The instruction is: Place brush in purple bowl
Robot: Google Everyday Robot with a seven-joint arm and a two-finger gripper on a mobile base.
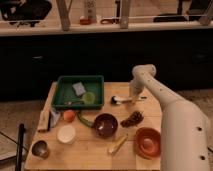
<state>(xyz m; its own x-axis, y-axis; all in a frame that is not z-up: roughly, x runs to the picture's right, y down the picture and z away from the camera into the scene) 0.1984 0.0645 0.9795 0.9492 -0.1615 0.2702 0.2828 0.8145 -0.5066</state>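
The pincer (133, 96) hangs at the back right of the wooden counter (90, 156), directly over the brush (121, 100). The white arm (165, 106) rises from the lower right, bends at its top and drops down to it. The pincer is slightly open and closing; whether it has hold of the brush, I cannot tell.

The brush lies flat on the counter, with its dark head to the left and its white handle running right beneath the pincer. It is just right of the green tray (80, 78) and behind the purple bowl (105, 125), apart from both.

The purple bowl stands near the middle of the counter. A dark bunch like grapes (132, 119) lies just to its right, and a green vegetable (83, 120) is at its left edge. An orange-red bowl (148, 142) sits at the front right, with a yellowish stick (117, 145) between it and the purple bowl.

In the tray are a grey sponge (79, 88) and a small green cup (89, 97). Left of the purple bowl are an orange ball (69, 115), a white bowl (66, 134) and, at the front corner, a metal cup (40, 148).
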